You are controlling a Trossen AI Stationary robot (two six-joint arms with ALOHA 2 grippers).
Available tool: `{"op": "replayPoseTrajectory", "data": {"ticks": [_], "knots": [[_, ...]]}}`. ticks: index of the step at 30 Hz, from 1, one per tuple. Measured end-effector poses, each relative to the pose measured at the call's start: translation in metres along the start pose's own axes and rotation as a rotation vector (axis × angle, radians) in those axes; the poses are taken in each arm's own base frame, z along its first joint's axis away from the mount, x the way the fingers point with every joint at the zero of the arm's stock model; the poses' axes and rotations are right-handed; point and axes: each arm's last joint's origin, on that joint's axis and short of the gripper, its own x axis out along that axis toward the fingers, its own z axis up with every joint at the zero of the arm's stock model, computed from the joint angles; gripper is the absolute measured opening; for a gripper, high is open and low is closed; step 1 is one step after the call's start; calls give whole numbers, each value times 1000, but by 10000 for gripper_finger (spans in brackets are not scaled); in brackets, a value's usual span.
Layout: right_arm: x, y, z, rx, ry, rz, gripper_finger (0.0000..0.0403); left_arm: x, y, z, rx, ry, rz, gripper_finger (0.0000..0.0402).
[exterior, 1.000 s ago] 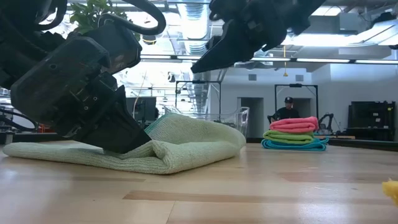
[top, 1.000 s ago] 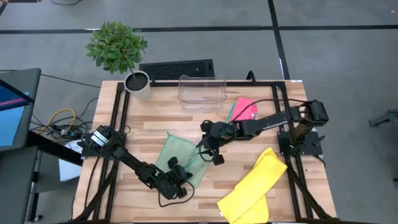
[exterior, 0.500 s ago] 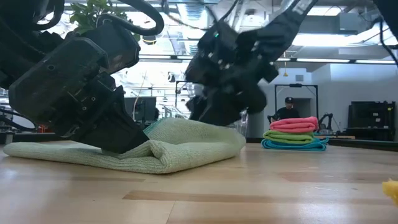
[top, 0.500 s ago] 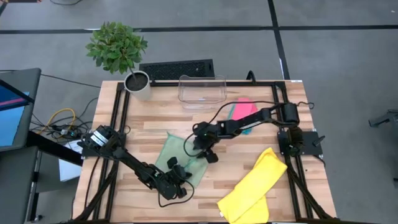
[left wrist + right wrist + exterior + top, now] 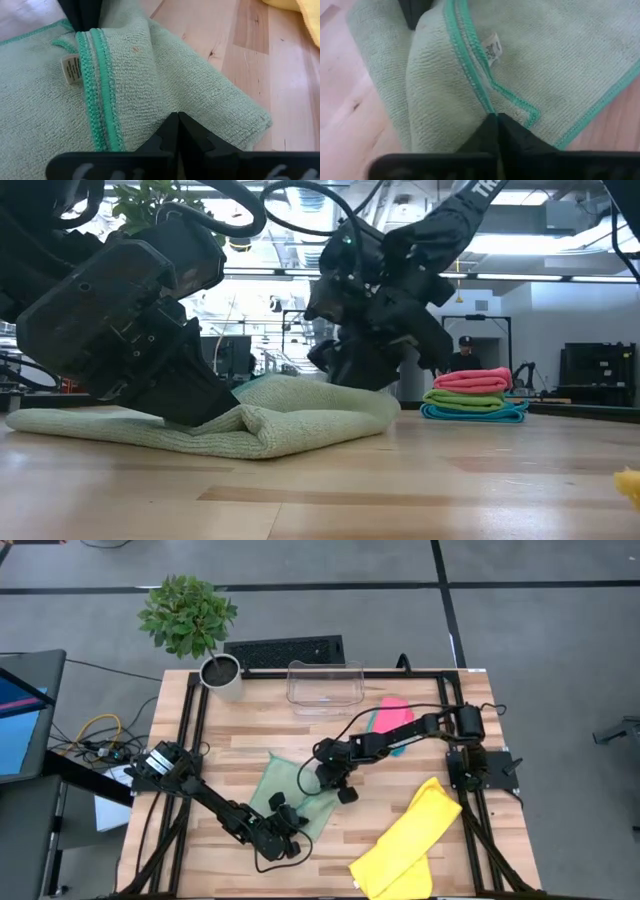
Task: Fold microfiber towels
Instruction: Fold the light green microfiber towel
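A pale sage green towel [image 5: 280, 785] lies half folded over on the wooden table [image 5: 240, 735]. Its rounded fold [image 5: 270, 435] faces the near edge. My left gripper [image 5: 296, 813] is shut, its tips down on the towel's near right part. My right gripper [image 5: 320, 782] is shut on the towel's far right part, beside a white label [image 5: 492, 47]. A yellow towel [image 5: 400, 840] lies loose at the near right. A folded stack with a pink towel on top [image 5: 392, 715] rests at the far right. My left gripper presses its shut fingertips [image 5: 177, 122] down on the plain top layer of the folded part [image 5: 200, 107], slanting down from the near left. The cloth under them lies on the table [image 5: 205, 420]. Whether any cloth is caught between the tips, I cannot tell. My right gripper pinches the green-hemmed edge [image 5: 487, 102] of the towel's upper layer between its two fingertips. The fingers slant down from the far right. The hem runs into them in a small gather, and the towel stays lying on the table, slack.
A clear plastic bin [image 5: 325, 685] stands at the far edge, with a potted plant [image 5: 190, 615] at the far left corner. Bare wood lies between the sage towel and the yellow one [image 5: 370, 800]. Black frame rails [image 5: 190, 730] run along both sides.
My right gripper has come down from above the towel and a little toward the table's left edge, tipping more steeply downward, and now sits on the towel's raised fold. The towel lies as before.
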Motion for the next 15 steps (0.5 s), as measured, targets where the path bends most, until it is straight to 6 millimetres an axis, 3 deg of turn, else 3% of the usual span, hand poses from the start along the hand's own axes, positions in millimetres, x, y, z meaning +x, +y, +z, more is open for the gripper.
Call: {"op": "replayPoseTrajectory", "data": {"ticks": [3,10,15], "knots": [[-1,2,1,-6,5,-9,12,0,0,0,-2,-3,-1,0],[-32,11,28,-71,-33,-221,9,0,0,0,-5,-5,0,0],[-39,12,37,-102,-56,-321,31,0,0,0,-6,-5,0,0]]}}
